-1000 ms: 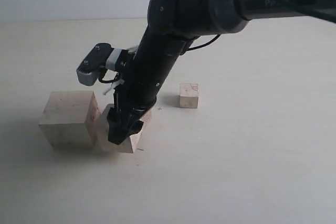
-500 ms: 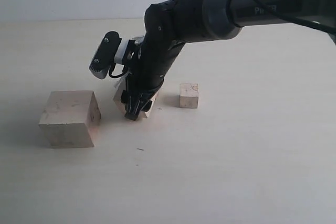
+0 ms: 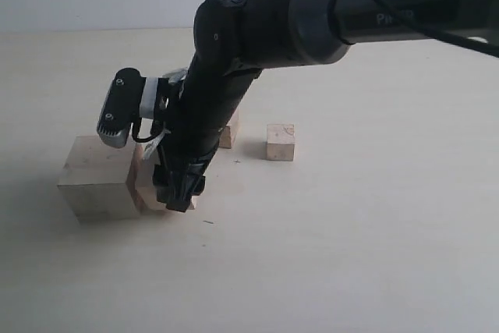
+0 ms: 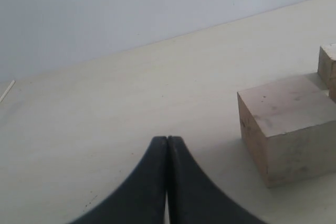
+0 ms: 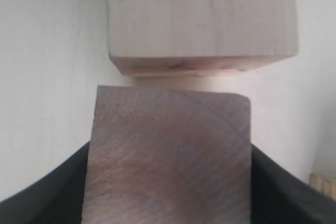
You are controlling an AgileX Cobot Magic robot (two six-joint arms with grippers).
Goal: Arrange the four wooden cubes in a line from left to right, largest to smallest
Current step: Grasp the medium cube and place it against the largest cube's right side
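The right gripper [image 3: 178, 193] clamps the second-largest cube [image 5: 168, 150] just right of the largest cube [image 3: 93, 177], with a thin gap between their edges. Farther right of the largest cube sit the third cube [image 3: 229, 132], half hidden by the arm, and the smallest cube [image 3: 280, 142]. Bare table [image 3: 327, 255] lies in front. The left gripper [image 4: 167, 153] is clenched on nothing

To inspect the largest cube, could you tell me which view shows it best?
The left wrist view: the largest cube shows nearly whole, unobstructed. In the exterior view the right arm covers its corner; the right wrist view crops it.
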